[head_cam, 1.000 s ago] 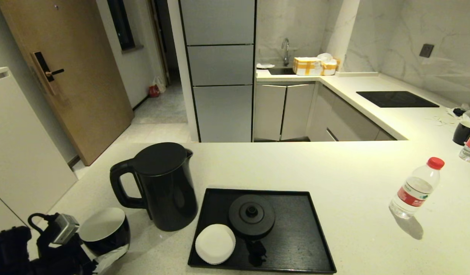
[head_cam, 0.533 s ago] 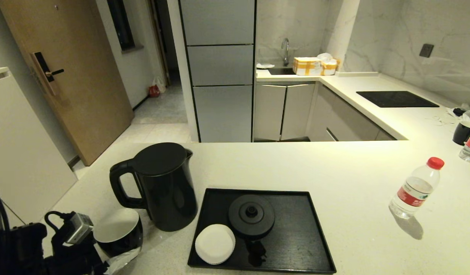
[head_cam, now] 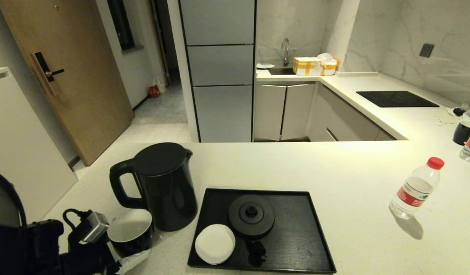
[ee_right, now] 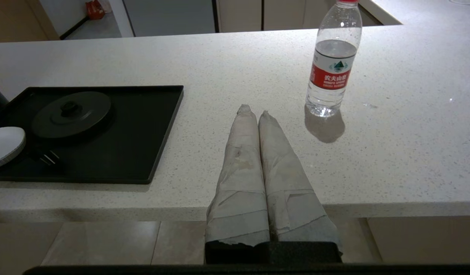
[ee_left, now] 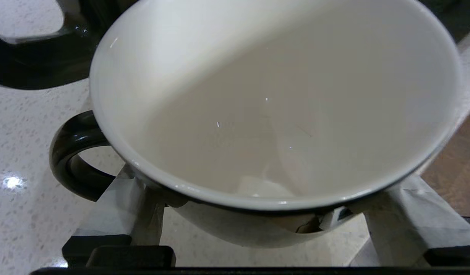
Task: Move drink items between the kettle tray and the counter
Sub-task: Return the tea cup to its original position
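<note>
left hand (ee_left: pixel 254 214): grips cup (head_cam: pixel 131 232), near left, beside kettle (head_cam: pixel 162 185) | right hand (ee_right: pixel 254 112): closed, empty, at surface (head_cam: pixel 334 172) near edge

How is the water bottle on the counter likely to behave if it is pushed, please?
The water bottle is tall, narrow and upright on the glossy counter, so a high push would probably tip it. Lying down, it would likely roll.

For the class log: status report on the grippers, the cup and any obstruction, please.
Left gripper clamped on cup. Right gripper shut, parked off counter edge. Kettle close beside cup.
</note>
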